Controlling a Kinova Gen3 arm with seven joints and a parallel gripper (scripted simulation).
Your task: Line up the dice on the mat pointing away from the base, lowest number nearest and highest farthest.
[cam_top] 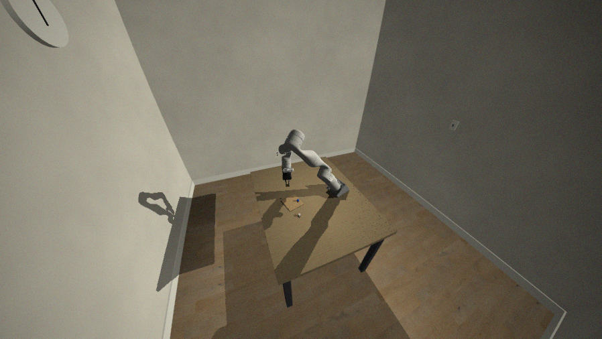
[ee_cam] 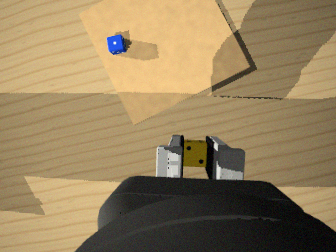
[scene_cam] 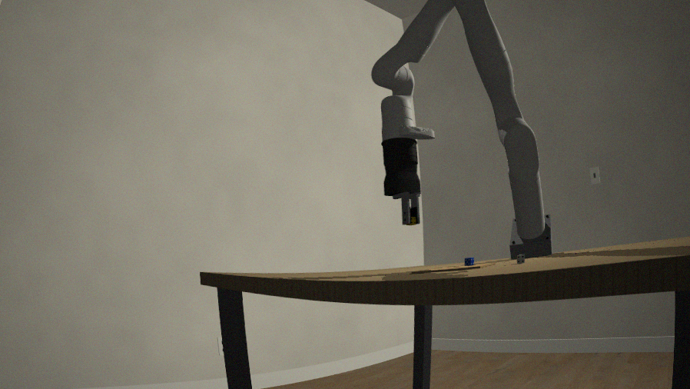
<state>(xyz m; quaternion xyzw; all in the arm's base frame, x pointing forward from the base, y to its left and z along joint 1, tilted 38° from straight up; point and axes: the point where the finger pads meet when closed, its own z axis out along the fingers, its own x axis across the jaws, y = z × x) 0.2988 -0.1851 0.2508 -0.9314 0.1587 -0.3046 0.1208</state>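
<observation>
My gripper (cam_top: 287,184) (scene_cam: 411,222) (ee_cam: 194,151) is shut on a yellow die (scene_cam: 413,221) (ee_cam: 195,153) and holds it well above the table, beside the mat in the wrist view. The face of the yellow die towards the wrist camera shows two pips. The tan square mat (cam_top: 291,207) (ee_cam: 175,75) lies on the table. A blue die (cam_top: 297,200) (scene_cam: 469,261) (ee_cam: 116,44) stands on the mat near one edge, with one pip on top. A white die (cam_top: 299,215) (scene_cam: 520,258) stands on the table off the mat; its top number is too small to read.
The wooden table (cam_top: 336,236) (scene_cam: 337,284) bears the robot's base (cam_top: 338,190) (scene_cam: 529,249), on the side of the mat where the blue die stands. Shadows of the arm fall across the table and part of the mat.
</observation>
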